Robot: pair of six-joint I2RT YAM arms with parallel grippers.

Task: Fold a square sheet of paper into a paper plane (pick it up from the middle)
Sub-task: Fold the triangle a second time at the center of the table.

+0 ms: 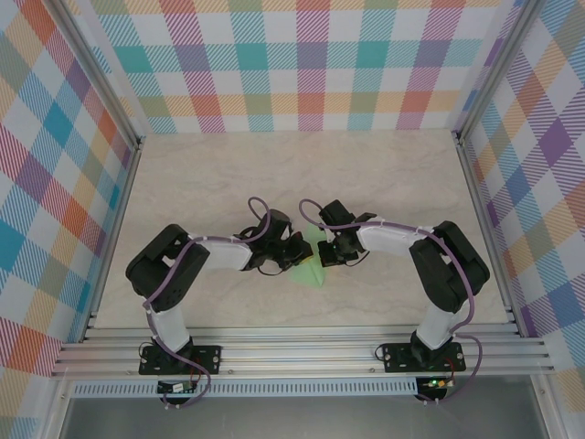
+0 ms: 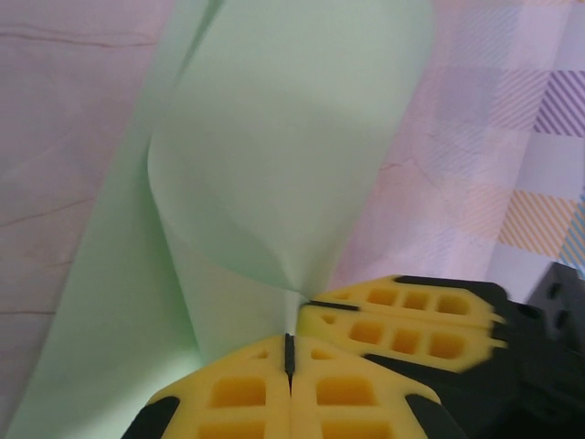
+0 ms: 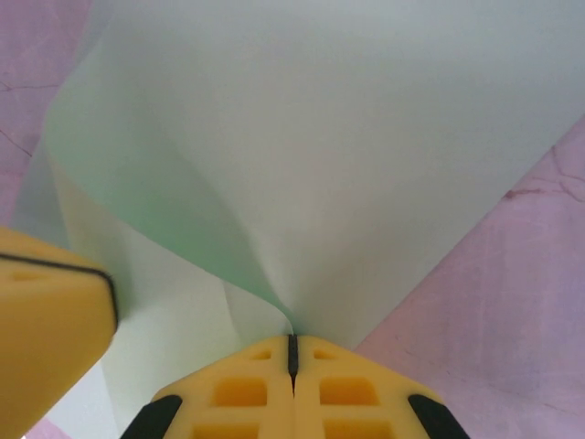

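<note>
One square sheet of paper [image 1: 309, 273], pale green, lies mid-worktop [image 1: 393, 183] between two pincers, its middle bulging up in a curled ridge. The left pincer [image 2: 289, 355] is pressed together on that ridge. The right pincer [image 3: 292, 352] pinches the same ridge just beside it (the yellow fingers nearly meet). From above, the left arm [image 1: 210, 254] and right arm [image 1: 402, 240] crowd over the sheet and hide most of it. Three checkered walls [image 1: 311, 64] ring the worktop.
</note>
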